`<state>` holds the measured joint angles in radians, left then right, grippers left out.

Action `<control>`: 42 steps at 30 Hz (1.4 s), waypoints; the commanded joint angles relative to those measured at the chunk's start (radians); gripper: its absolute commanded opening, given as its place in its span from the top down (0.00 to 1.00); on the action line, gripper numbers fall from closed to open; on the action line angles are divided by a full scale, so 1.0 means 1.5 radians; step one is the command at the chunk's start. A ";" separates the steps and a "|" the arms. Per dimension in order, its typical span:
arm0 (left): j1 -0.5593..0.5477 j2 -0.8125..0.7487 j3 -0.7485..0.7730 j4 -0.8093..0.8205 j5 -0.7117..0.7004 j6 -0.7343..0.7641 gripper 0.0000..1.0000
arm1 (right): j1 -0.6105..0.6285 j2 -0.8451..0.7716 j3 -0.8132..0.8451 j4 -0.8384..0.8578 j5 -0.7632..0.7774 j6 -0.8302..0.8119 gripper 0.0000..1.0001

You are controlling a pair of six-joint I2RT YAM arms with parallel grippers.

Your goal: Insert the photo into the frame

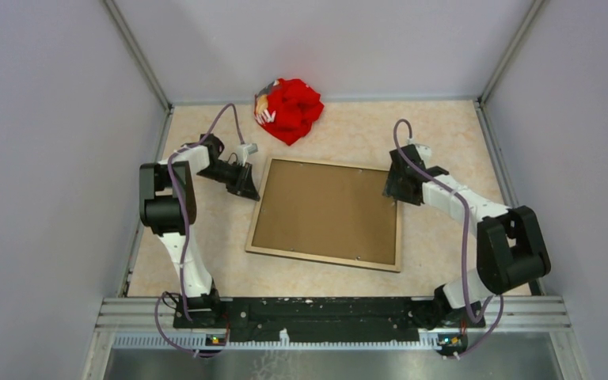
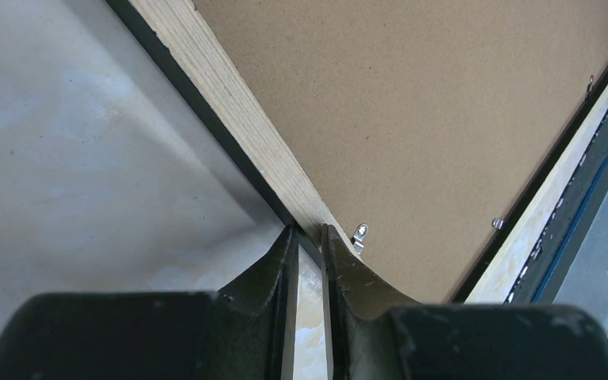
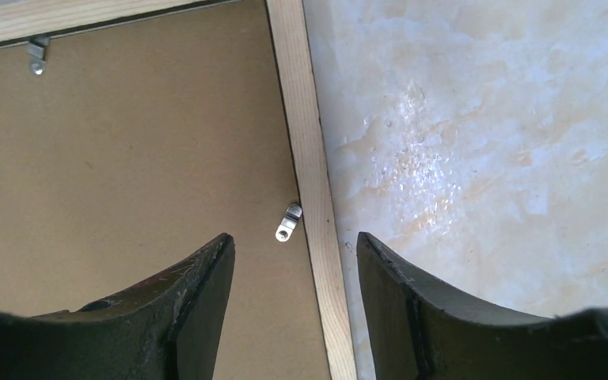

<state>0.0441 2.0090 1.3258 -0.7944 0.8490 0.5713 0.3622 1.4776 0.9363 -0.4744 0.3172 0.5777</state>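
Note:
The frame (image 1: 324, 257) lies face down on the table, its light wood back up. A brown board (image 1: 328, 210), the photo's back, fills it; the printed side is hidden. My left gripper (image 1: 249, 190) is at the frame's left rail near its middle. In the left wrist view the gripper (image 2: 309, 231) is pinched on the wood rail (image 2: 222, 95). My right gripper (image 1: 392, 186) is at the far right corner. In the right wrist view it (image 3: 294, 241) is open, straddling the right rail (image 3: 301, 142) above it.
A red cloth bundle (image 1: 289, 109) lies at the back of the table, just beyond the frame. Small metal clips (image 3: 288, 222) sit on the frame's inner edge over the board. Grey walls close in on three sides.

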 commanded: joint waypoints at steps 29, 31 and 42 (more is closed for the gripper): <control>-0.009 -0.001 -0.021 -0.021 -0.034 0.027 0.80 | -0.048 0.052 -0.074 0.114 -0.036 0.043 0.57; -0.009 0.000 -0.020 -0.020 -0.035 0.026 0.80 | -0.048 0.050 -0.076 0.113 -0.036 0.042 0.60; -0.009 0.000 -0.017 -0.023 -0.036 0.027 0.80 | -0.055 0.040 -0.089 0.117 -0.049 0.044 0.75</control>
<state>0.0441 2.0071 1.3243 -0.7940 0.8478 0.5758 0.2947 1.5452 0.8246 -0.3077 0.2577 0.6392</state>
